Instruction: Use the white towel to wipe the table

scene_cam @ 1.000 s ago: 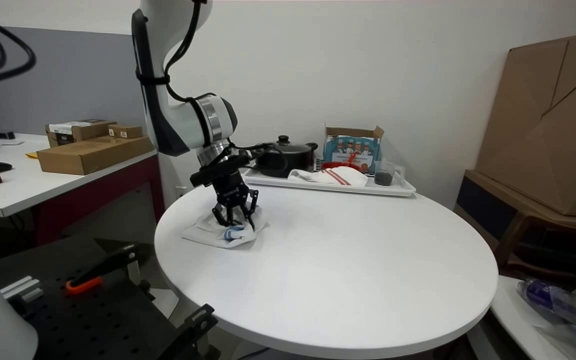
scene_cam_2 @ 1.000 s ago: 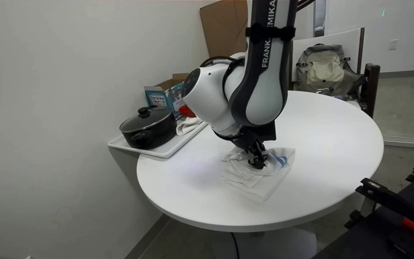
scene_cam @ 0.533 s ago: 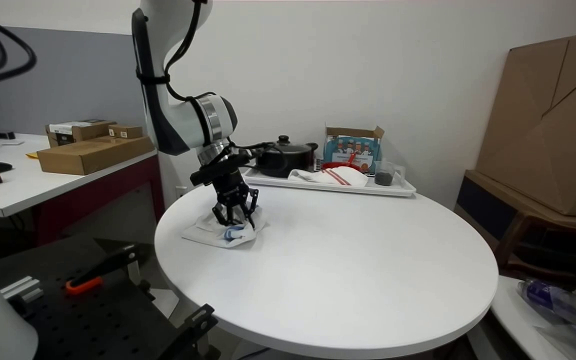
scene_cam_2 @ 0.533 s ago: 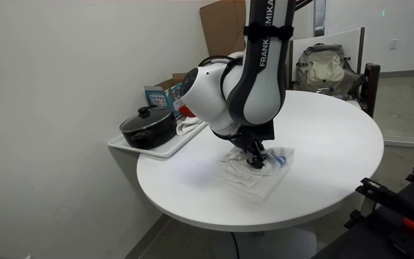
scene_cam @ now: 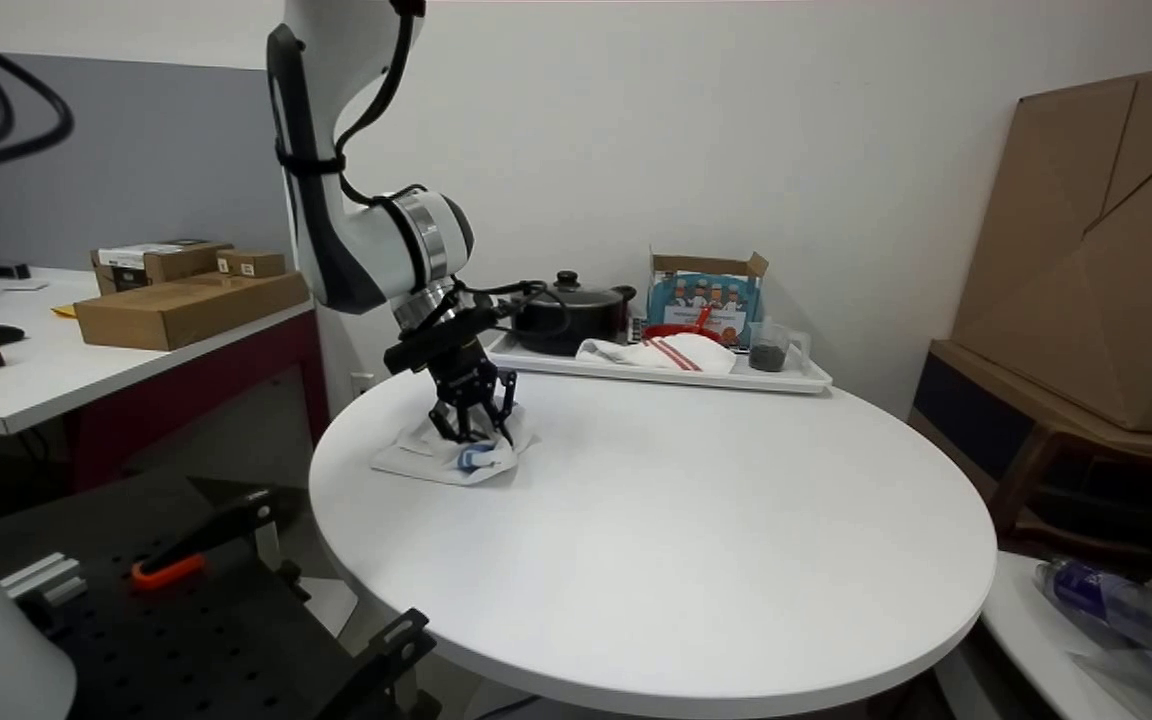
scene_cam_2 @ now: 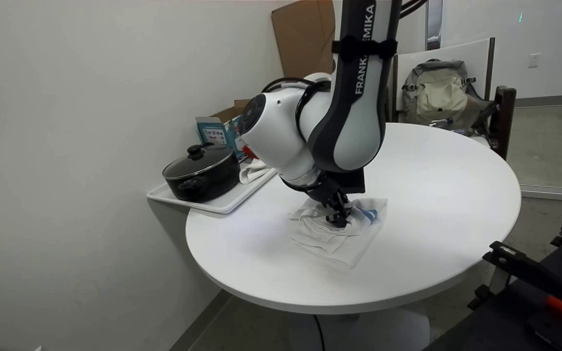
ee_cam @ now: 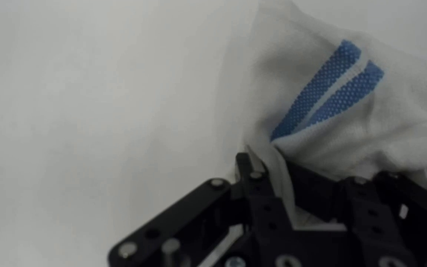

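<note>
In my wrist view the fingers (ee_cam: 256, 189) sit most of the way together, clamped on a fold of the blue-striped white towel (ee_cam: 395, 111) that runs up between them. How hard they pinch, I can't read from here. In both exterior views I have the towel lying rumpled on the round white table (scene_cam: 696, 540), near the rim, below the tilted arm (scene_cam_2: 354, 131), with a flatter part spread out past the fingers. Along the wall (scene_cam: 836, 150), apart from the towel, sits a white tray (scene_cam_2: 222, 204). It carries a lidded black pot (scene_cam_2: 198, 180), a red-striped cloth (scene_cam: 681, 352), something red (scene_cam: 671, 330) I can't make out, and a see-through cup (scene_cam: 768, 350) with dark contents. A printed carton (scene_cam: 701, 300) stands at its back; whether on the tray or behind it, I can't tell. Off to one side of the table is a big cardboard box (scene_cam: 1096, 250), and in an exterior view I get a backpack (scene_cam_2: 439, 92) resting on a chair (scene_cam_2: 503, 117). Brown boxes (scene_cam: 186, 308) lie on a side desk (scene_cam: 36, 390).
</note>
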Controlling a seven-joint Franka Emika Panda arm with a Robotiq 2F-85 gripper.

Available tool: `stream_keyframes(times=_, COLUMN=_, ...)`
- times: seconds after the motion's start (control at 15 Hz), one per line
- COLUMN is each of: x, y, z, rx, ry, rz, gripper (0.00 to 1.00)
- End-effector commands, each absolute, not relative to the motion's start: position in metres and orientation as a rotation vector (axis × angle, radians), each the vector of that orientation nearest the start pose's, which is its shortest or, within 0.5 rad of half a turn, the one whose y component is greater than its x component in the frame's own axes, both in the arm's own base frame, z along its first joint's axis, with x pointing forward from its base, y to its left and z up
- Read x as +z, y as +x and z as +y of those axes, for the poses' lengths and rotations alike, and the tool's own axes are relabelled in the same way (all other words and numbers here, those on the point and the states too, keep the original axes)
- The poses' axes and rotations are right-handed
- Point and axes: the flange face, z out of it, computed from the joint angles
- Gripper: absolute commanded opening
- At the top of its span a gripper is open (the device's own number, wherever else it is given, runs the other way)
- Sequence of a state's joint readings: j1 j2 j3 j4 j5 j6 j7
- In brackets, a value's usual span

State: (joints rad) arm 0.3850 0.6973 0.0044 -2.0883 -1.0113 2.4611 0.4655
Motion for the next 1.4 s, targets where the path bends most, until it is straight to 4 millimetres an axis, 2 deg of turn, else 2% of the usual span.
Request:
stream_keyframes(times=0.0, x=0.043, y=0.493, z=0.226, rx=0.005, ry=2.357, rz=1.064, gripper=0.05)
stream_keyframes(times=0.4, x=0.032, y=0.508, z=0.265, rx=0.113, ry=2.328, rz=1.093, gripper=0.05)
stream_keyframes(times=0.67, x=0.029, y=0.510, z=0.302, rx=0.192, ry=2.306, rz=1.147, gripper=0.05)
stream_keyframes(times=1.0, x=0.026, y=0.500, z=0.343, rx=0.245, ry=2.283, rz=1.229, gripper=0.05)
stream_keyframes(times=1.33, x=0.023, y=0.487, z=0.357, rx=0.235, ry=2.270, rz=1.287, gripper=0.05)
